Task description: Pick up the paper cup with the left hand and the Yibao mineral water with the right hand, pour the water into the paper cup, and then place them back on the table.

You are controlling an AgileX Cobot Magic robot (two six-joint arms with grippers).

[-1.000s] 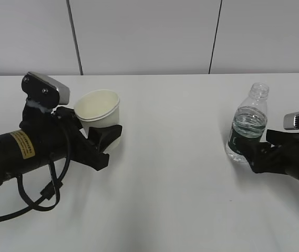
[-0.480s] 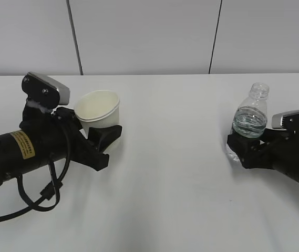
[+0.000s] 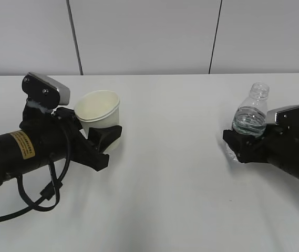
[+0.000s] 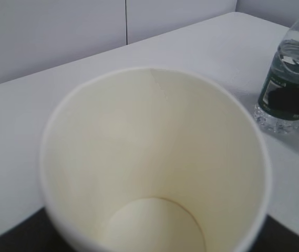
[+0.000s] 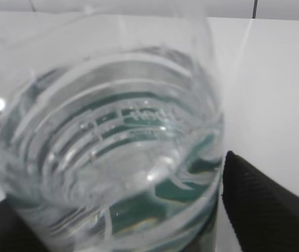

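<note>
Left hand (image 3: pixel 103 140) jaws clamp paper cup (image 3: pixel 99 116) at 9 o'clock; right hand (image 3: pixel 244 147) jaws open around Yibao mineral water (image 3: pixel 250 122) (ungripped). Pour, put-down pending.

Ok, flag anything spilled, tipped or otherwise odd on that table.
Nothing stands out. The cup sits upright and dry inside in the left pincer. The bottle stands upright, uncapped, between the right pincer's open jaws. No water shows on the table.

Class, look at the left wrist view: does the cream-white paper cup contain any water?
No, the cream-white paper cup shows a dry, bare bottom.
</note>
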